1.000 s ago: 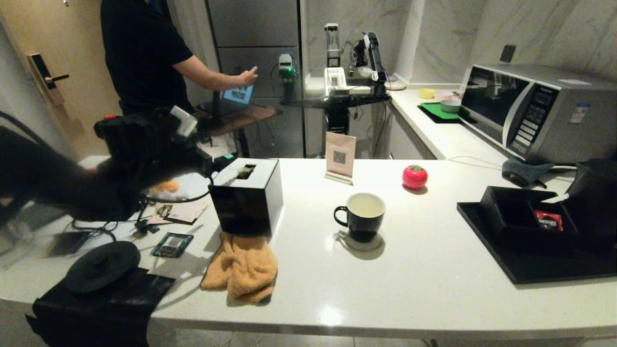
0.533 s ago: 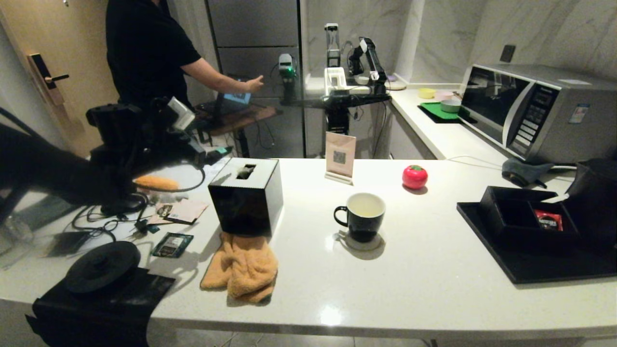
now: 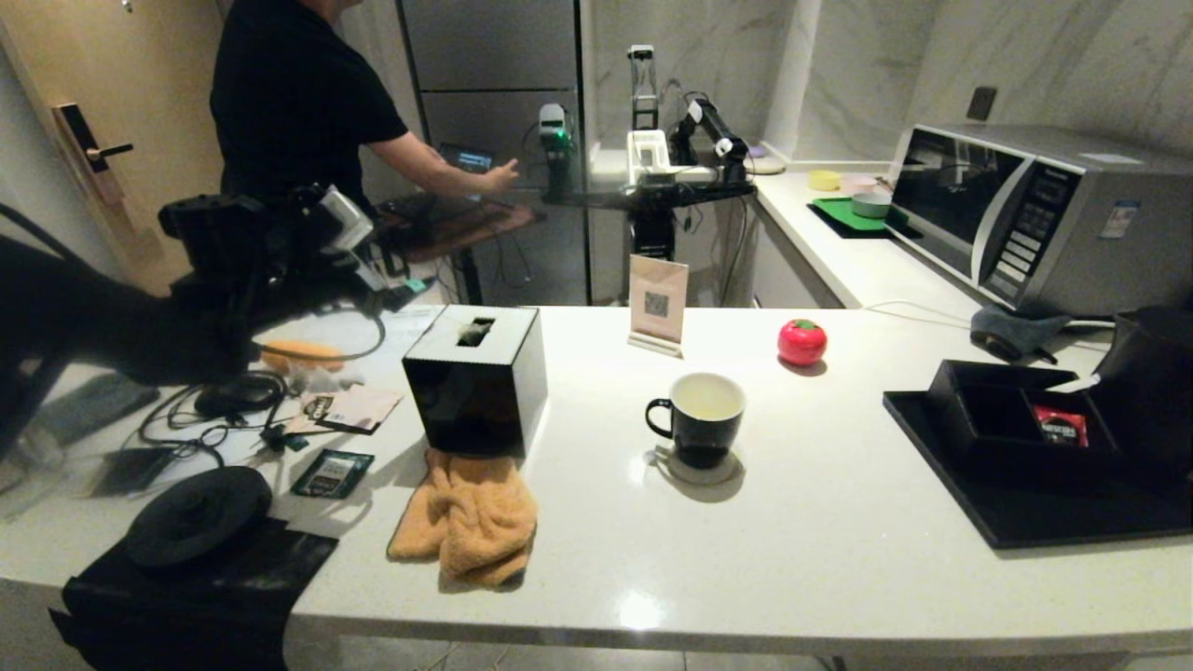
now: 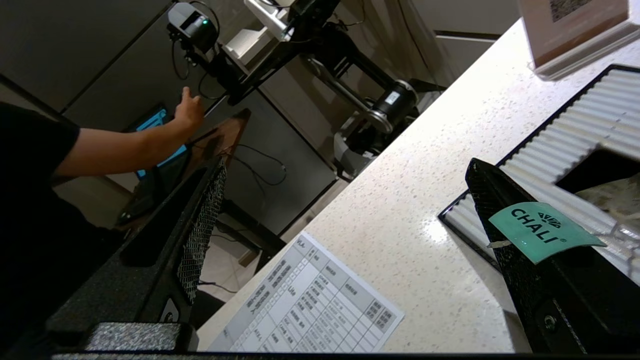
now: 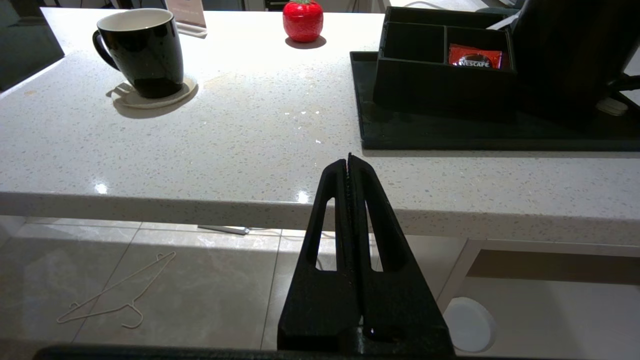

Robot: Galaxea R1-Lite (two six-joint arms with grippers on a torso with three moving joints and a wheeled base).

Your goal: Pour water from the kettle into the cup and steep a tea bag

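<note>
Nearest me, my right tool (image 5: 348, 159) hangs pinched shut higher than the tabletop (image 3: 792, 531), just short of its near edge, holding nothing. On the tabletop, mid-way out, I see the cup (image 3: 697, 419) on its coaster (image 3: 701, 469), pale water (image 3: 708, 399) inside. The kettle (image 3: 1151, 391) stands at the far right beside the black box (image 3: 1007, 410) with a red sachet (image 3: 1060, 425). Farther left, my left tool (image 3: 373, 270) hovers wide open above the tabletop's far-left corner, a green tea tag (image 4: 542, 231) stuck on one finger. Beyond, a person (image 3: 298, 102) reaches toward a screen.
</note>
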